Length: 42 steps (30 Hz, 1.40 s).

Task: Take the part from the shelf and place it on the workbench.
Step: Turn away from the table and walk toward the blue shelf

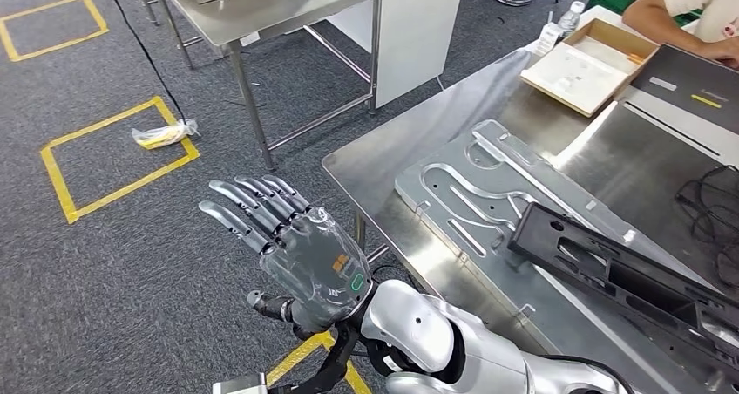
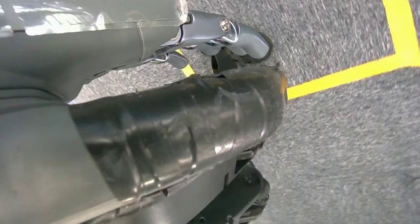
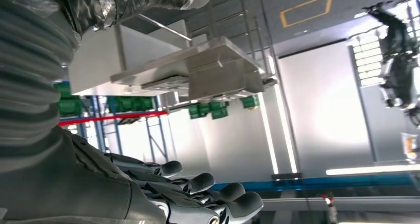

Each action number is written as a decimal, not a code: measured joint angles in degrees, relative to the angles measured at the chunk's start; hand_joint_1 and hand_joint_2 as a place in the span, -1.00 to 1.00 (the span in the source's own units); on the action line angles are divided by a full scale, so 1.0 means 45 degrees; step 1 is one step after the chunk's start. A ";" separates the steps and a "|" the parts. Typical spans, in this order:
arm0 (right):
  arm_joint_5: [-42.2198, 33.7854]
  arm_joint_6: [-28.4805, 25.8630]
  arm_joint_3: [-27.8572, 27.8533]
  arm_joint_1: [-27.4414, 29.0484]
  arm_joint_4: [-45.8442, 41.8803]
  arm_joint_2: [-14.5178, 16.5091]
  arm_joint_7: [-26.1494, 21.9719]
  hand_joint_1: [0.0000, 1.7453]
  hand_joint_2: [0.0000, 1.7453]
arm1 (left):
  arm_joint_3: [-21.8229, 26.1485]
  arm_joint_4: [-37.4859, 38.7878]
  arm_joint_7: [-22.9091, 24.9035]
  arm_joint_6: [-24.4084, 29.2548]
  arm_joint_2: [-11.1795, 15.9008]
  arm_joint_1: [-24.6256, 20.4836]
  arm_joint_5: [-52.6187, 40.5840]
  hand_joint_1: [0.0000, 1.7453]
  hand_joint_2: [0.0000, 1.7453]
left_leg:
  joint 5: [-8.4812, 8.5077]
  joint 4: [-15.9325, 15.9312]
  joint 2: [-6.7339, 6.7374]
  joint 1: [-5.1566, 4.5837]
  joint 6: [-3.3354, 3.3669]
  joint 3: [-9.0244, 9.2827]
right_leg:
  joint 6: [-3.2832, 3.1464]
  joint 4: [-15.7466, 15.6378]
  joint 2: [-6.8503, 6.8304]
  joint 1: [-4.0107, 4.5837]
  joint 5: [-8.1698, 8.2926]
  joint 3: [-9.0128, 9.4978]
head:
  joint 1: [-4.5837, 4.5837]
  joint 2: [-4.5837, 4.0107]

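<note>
On the grey slotted metal plate lies the long black slotted metal part [image 1: 627,281], apparently delivered. The right hand [image 1: 296,254] hovers off the edge, fingers [image 1: 253,202] spread wide and empty. The left hand's [image 2: 163,125] grip cannot be told.

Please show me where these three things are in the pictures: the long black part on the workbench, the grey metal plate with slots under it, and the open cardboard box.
Black part [image 1: 610,268], head view, on its upper flat face.
Grey metal plate [image 1: 453,198], head view, on bare metal between slots.
Cardboard box [image 1: 562,93], head view, on its near rim.
</note>
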 joint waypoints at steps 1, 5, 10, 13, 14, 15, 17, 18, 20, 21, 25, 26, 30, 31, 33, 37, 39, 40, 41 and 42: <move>0.0018 -0.0001 0.0007 -0.0011 0.0002 -0.0006 -0.0005 -1.00 1.00 | -0.0004 0.0000 0.0011 0.0004 -0.0018 0.0001 0.0015 -1.00 -1.00 | -0.0008 0.0029 -0.0178 -0.0001 -0.0004 -0.0004 | -0.0116 -0.0891 0.0268 0.0003 0.0477 0.0372 | 0.0000 0.0000; 0.0118 0.0005 0.0016 -0.0047 0.0018 -0.0018 -0.0016 -1.00 1.00 | -0.0026 0.0000 0.0041 0.0058 -0.0059 0.0003 0.0103 -1.00 -1.00 | 0.0036 0.0084 -0.0782 0.0093 -0.0221 -0.0186 | -0.0365 -0.2541 0.0849 0.0050 0.1027 0.1026 | 0.0002 0.0000; 0.0181 0.0009 0.0019 -0.0061 0.0039 -0.0034 -0.0015 -1.00 1.00 | -0.0070 -0.0005 -0.0027 0.0113 -0.0039 0.0050 0.0117 -1.00 -1.00 | -0.0764 0.1468 0.0402 0.0099 -0.0526 -0.0868 | -0.0475 -0.3068 0.0007 -0.0093 0.1176 0.1420 | -0.0023 0.0000; 0.0185 0.0006 0.0019 -0.0037 0.0067 -0.0121 -0.0015 -1.00 1.00 | -0.0079 -0.0005 -0.0052 0.0140 -0.0034 -0.0008 0.0117 -1.00 -1.00 | -0.1460 0.3439 0.0754 0.0314 -0.0786 -0.1922 | -0.0431 -0.3046 -0.0564 -0.0108 0.1102 0.1450 | -0.0033 0.0000; 0.0183 0.0005 0.0019 -0.0034 0.0075 -0.0152 -0.0015 -1.00 1.00 | -0.0082 -0.0005 -0.0056 0.0142 -0.0034 0.0009 0.0117 -1.00 -1.00 | -0.1270 0.3374 0.0805 0.0392 -0.0867 -0.1905 | -0.0386 -0.3018 -0.0726 -0.0130 0.1059 0.1461 | -0.0032 0.0000; 0.0177 0.0005 0.0018 -0.0031 0.0078 -0.0181 -0.0015 -1.00 1.00 | -0.0088 -0.0005 -0.0058 0.0147 -0.0033 0.0032 0.0117 -1.00 -1.00 | -0.0880 0.2815 0.0893 0.0463 -0.0938 -0.1620 | -0.0322 -0.2975 -0.0871 -0.0164 0.1003 0.1482 | -0.0033 0.0000; 0.0127 0.0005 0.0010 -0.0015 0.0058 -0.0267 -0.0016 -1.00 1.00 | -0.0112 -0.0006 -0.0069 0.0159 -0.0036 0.0041 0.0121 -1.00 -1.00 | -0.0155 0.1124 0.1337 0.0502 -0.1047 -0.0741 | -0.0135 -0.2826 -0.1133 -0.0196 0.0839 0.1514 | -0.0038 0.0000; 0.0091 0.0010 0.0002 0.0001 0.0042 -0.0324 -0.0022 -1.00 1.00 | -0.0129 -0.0007 -0.0080 0.0169 -0.0038 0.0019 0.0126 -1.00 -1.00 | 0.0009 0.0555 0.1488 0.0474 -0.1003 -0.0450 | -0.0033 -0.2756 -0.1245 -0.0176 0.0760 0.1520 | -0.0033 0.0000; 0.0002 0.0042 -0.0015 0.0049 0.0010 -0.0439 -0.0041 -1.00 1.00 | -0.0165 -0.0010 -0.0089 0.0242 -0.0036 0.0003 0.0134 -1.00 -1.00 | -0.0013 0.0284 0.1480 0.0365 -0.0793 -0.0340 | 0.0134 -0.2711 -0.1428 -0.0108 0.0681 0.1546 | -0.0024 0.0000; -0.0040 0.0087 -0.0019 0.0073 0.0002 -0.0476 -0.0052 -1.00 1.00 | -0.0182 -0.0010 -0.0086 0.0311 -0.0028 0.0014 0.0134 -1.00 -1.00 | -0.0007 0.0273 0.1339 0.0355 -0.0659 -0.0360 | 0.0200 -0.2731 -0.1517 -0.0119 0.0668 0.1585 | -0.0015 0.0000; -0.0174 0.0280 -0.0028 0.0157 -0.0006 -0.0559 -0.0123 -1.00 1.00 | -0.0253 -0.0010 0.0003 0.0543 0.0006 0.0029 0.0163 -1.00 -1.00 | 0.0045 0.0191 0.0881 0.0354 -0.0277 -0.0339 | 0.0336 -0.1436 -0.0624 -0.0243 -0.0257 0.1099 | -0.0013 0.0000; -0.0204 0.0328 -0.0029 0.0203 -0.0001 -0.0585 -0.0142 -1.00 1.00 | -0.0262 -0.0010 0.0024 0.0559 0.0011 0.0014 0.0186 -1.00 -1.00 | 0.0048 0.0192 0.0749 0.0320 -0.0221 -0.0350 | 0.0295 -0.0547 -0.0355 -0.0222 -0.0696 0.0656 | -0.0015 0.0000; -0.0316 0.0476 -0.0029 0.0361 0.0030 -0.0667 -0.0200 -1.00 1.00 | -0.0272 -0.0010 0.0024 0.0554 0.0028 -0.0005 0.0256 -1.00 -1.00 | 0.0059 0.0198 0.0051 0.0138 -0.0139 -0.0327 | 0.0010 0.0632 -0.0070 -0.0061 -0.0590 -0.0161 | -0.0015 0.0000; -0.0332 0.0493 -0.0029 0.0365 0.0030 -0.0671 -0.0213 -1.00 1.00 | -0.0274 -0.0010 0.0018 0.0546 0.0028 -0.0004 0.0262 -1.00 -1.00 | 0.0060 0.0200 -0.0133 0.0107 -0.0137 -0.0296 | -0.0116 -0.0168 0.0100 -0.0003 -0.0033 0.0158 | -0.0015 0.0000; -0.0348 0.0523 -0.0029 0.0366 0.0028 -0.0684 -0.0238 -1.00 1.00 | -0.0284 -0.0010 -0.0004 0.0528 -0.0010 -0.0029 0.0295 -1.00 -1.00 | 0.0072 0.0219 -0.0453 0.0091 -0.0160 -0.0301 | -0.0347 -0.1794 0.0750 0.0066 0.0754 0.0817 | -0.0013 0.0000; -0.0381 0.0628 -0.0030 0.0356 0.0014 -0.0740 -0.0271 -1.00 1.00 | -0.0300 -0.0010 -0.0107 0.0516 -0.0021 -0.0004 0.0365 -1.00 -1.00 | 0.0172 0.0177 -0.0981 0.0203 -0.0399 -0.0465 | -0.0444 -0.2600 0.0835 0.0098 0.0977 0.1117 | -0.0007 0.0000; -0.0435 0.0661 -0.0035 0.0354 -0.0006 -0.0753 -0.0278 -1.00 1.00 | -0.0338 -0.0010 -0.0233 0.0506 -0.0021 0.0040 0.0368 -1.00 -1.00 | -0.0055 0.0505 -0.0455 0.0146 -0.0495 -0.0616 | -0.0479 -0.2872 0.0485 0.0026 0.1076 0.1299 | -0.0016 0.0000; -0.0469 0.0685 -0.0040 0.0358 -0.0022 -0.0762 -0.0279 -1.00 1.00 | -0.0359 -0.0010 -0.0325 0.0477 -0.0017 0.0027 0.0378 -1.00 -1.00 | -0.0359 0.1003 -0.0015 0.0124 -0.0538 -0.0845 | -0.0494 -0.2994 0.0283 -0.0003 0.1118 0.1383 | -0.0018 0.0000; -0.0505 0.0721 -0.0044 0.0367 -0.0030 -0.0781 -0.0283 -1.00 1.00 | -0.0375 -0.0010 -0.0419 0.0408 -0.0016 0.0001 0.0410 -1.00 -1.00 | -0.0760 0.1724 0.0420 0.0134 -0.0598 -0.1192 | -0.0507 -0.3041 0.0072 0.0026 0.1119 0.1428 | -0.0021 0.0000; -0.0536 0.0759 -0.0047 0.0379 -0.0039 -0.0805 -0.0287 -1.00 1.00 | -0.0382 -0.0010 -0.0499 0.0315 -0.0011 -0.0035 0.0455 -1.00 -1.00 | -0.1148 0.2520 0.0625 0.0172 -0.0669 -0.1586 | -0.0519 -0.3043 -0.0137 0.0038 0.1104 0.1436 | -0.0022 0.0000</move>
